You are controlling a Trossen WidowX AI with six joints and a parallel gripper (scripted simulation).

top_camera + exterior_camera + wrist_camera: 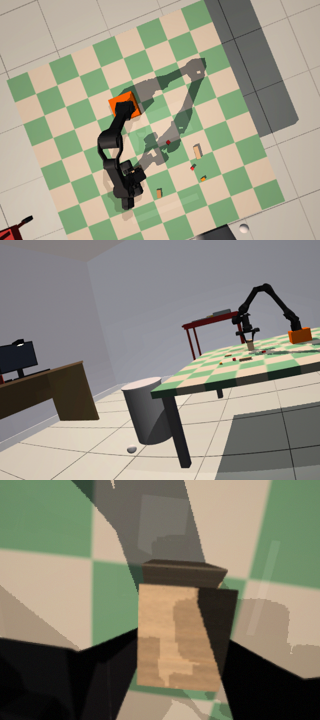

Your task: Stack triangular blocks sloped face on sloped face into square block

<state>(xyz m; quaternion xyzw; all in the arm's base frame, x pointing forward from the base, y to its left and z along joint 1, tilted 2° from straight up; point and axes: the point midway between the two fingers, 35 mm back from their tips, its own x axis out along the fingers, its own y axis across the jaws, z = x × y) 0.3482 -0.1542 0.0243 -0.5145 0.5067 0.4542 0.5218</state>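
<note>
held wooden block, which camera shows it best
The wrist view: the block fills the frame's middle, clamped between the dark fingers, above the checkered table. The exterior view shows it small, hanging from the gripper just over the table. From the top, the arm hides almost all of it.

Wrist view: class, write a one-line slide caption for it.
The pincer grips a wooden triangular block above the checkered table.
</note>
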